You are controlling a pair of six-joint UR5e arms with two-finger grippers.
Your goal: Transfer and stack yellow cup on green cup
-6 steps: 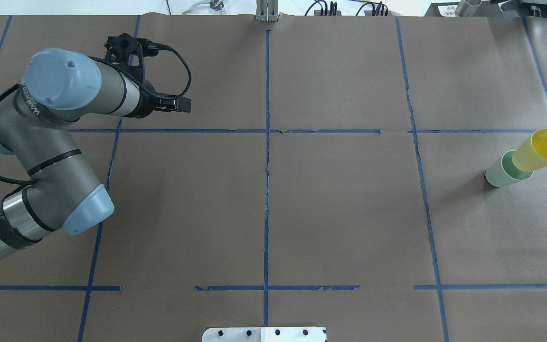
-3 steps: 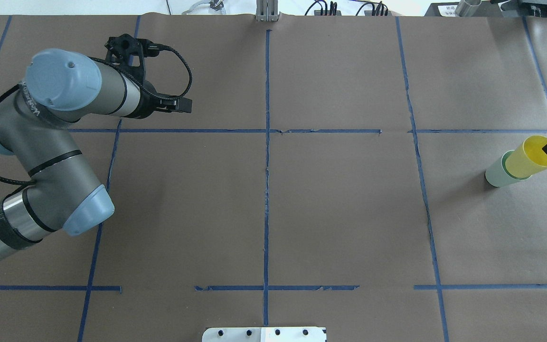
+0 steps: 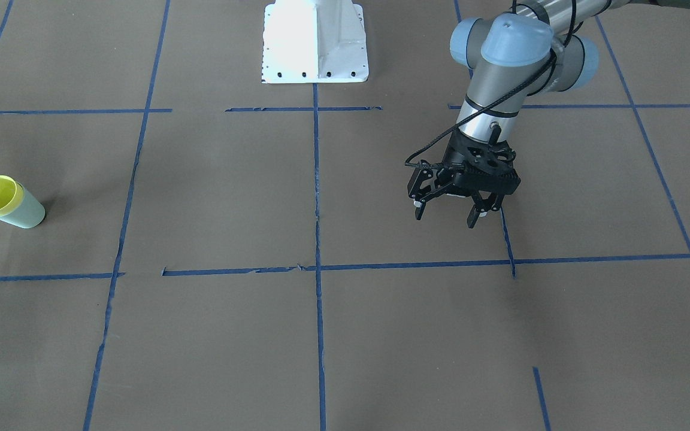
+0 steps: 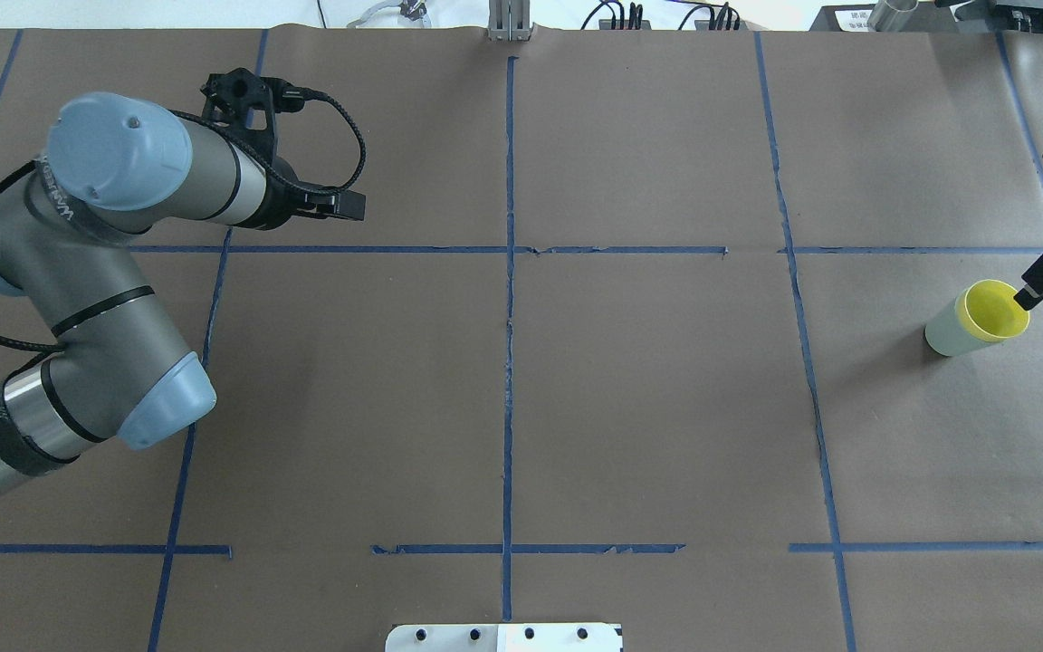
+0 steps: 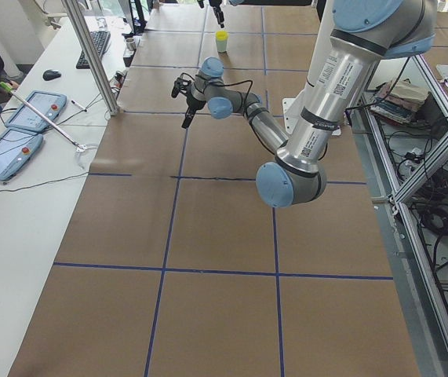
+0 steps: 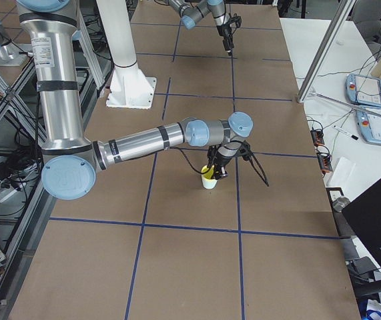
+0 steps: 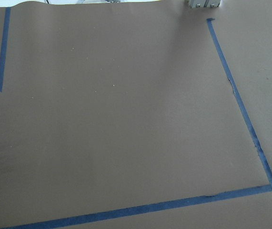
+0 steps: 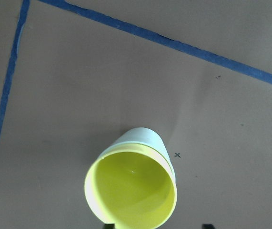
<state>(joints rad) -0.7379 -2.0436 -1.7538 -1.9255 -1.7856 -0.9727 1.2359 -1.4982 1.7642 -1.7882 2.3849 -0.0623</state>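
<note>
Table (image 4: pixel 648 380): brown paper cover with a blue tape grid; white base plate (image 3: pixel 315 42) at the robot's edge.

Left arm (image 4: pixel 114 226): folded over its own half, well apart from both cups; left gripper (image 3: pixel 445 219) hangs tips-down over bare paper, jaws spread wide, nothing between them; its wrist camera sees only paper and tape.

Right arm (image 6: pixel 143 140): reaches out low over the table's right end; right gripper (image 6: pixel 217 169) points down with its tips at the cup mouth.

Right jaws: the right wrist view shows only the two tips, at the bottom edge; they stand apart, one at the near lip of the yellow cup and the other outside its wall; the thin wall could not fill that gap, so I read them as parted and gripping nothing. The overhead view shows one fingertip (image 4: pixel 1028 292) at the rim; touching or just beside, cannot tell.

Green cup (image 4: pixel 942 333): stands on the paper at the table's right end, mouth up.

Yellow cup (image 4: pixel 992 310): seated inside the green cup; only its top band shows above the green rim; mouth up, base hidden.

Key relation: the stack sits directly under the right jaws, lip level with the tips; both cups share one vertical long axis, parallel to the fingers, as the exterior right view shows; the right arm is nearer by far.

Judgement: stacking looks done; only withdrawal is left. A straight lift along the cup axis is wanted; sideways drift could catch the lip and tip the light stack.
</note>
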